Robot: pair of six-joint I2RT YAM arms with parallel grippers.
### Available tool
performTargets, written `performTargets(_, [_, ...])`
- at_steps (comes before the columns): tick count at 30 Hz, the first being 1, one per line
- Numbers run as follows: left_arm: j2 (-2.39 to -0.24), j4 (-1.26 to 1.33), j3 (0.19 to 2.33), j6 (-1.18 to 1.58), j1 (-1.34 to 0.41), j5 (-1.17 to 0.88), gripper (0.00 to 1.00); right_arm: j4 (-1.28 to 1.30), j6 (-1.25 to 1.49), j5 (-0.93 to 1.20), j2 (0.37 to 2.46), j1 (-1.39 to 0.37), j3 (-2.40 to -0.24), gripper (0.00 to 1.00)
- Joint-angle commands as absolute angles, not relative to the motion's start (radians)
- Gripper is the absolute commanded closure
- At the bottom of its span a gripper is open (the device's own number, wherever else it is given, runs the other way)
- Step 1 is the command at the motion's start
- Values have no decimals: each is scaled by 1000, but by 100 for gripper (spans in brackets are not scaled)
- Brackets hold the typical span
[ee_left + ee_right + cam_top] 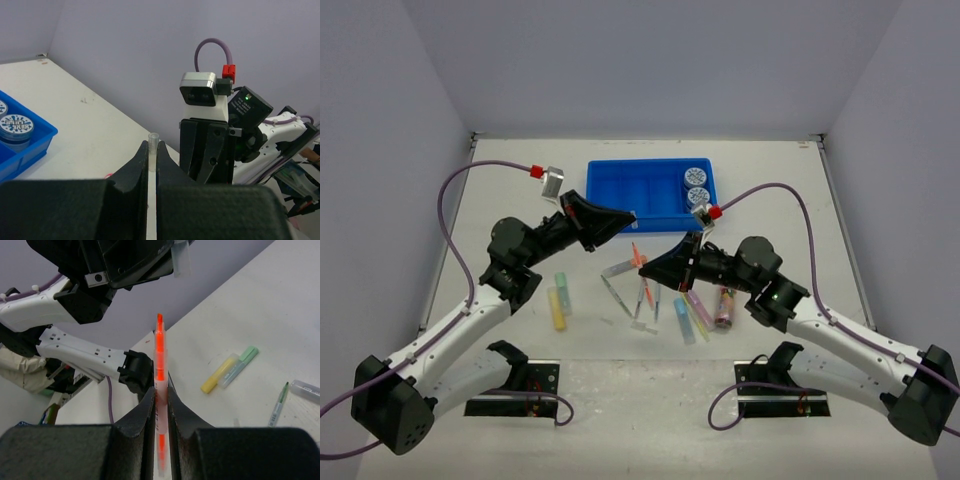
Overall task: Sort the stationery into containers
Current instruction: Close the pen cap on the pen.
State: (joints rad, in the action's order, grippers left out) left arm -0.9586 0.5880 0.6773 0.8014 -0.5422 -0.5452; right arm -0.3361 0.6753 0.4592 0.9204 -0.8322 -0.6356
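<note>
Right gripper point(160, 392) is clamping down on the orange marker point(159, 347). The marker is running straight up between the two fingers, with its tip poking out well past them. From the top view, that arm is reaching in from the right with the elbow bent and the wrist pointing left. It's holding the marker just in front of the blue tray point(620, 185), and it looks lifted off the table point(505, 195).

Left gripper point(153, 157) is pinching a small clear plastic piece point(153, 142) with only the end sticking out past the fingertips. Can't tell exactly what it is. That arm is stretching in from the left with the wrist pointing right and its tip hanging by the tray's near edge. The two grippers are facing each other, near but apart.

Two patterned discs point(695, 175) are sitting in the tray's right-hand compartment. A yellow marker point(557, 308) and a green marker point(563, 290) are lying side by side on the table under the left wrist. The pink tube point(726, 305) is lying with other markers and pens below the right gripper.
</note>
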Motion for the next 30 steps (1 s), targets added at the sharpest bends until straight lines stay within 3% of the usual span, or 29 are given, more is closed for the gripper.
performTargets(1, [-969, 655, 692, 814, -552, -592, 100, -333, 642, 393, 916, -836, -700, 100])
performTargets(30, [-996, 635, 684, 811, -552, -575, 100, -250, 607, 272, 899, -836, -718, 100])
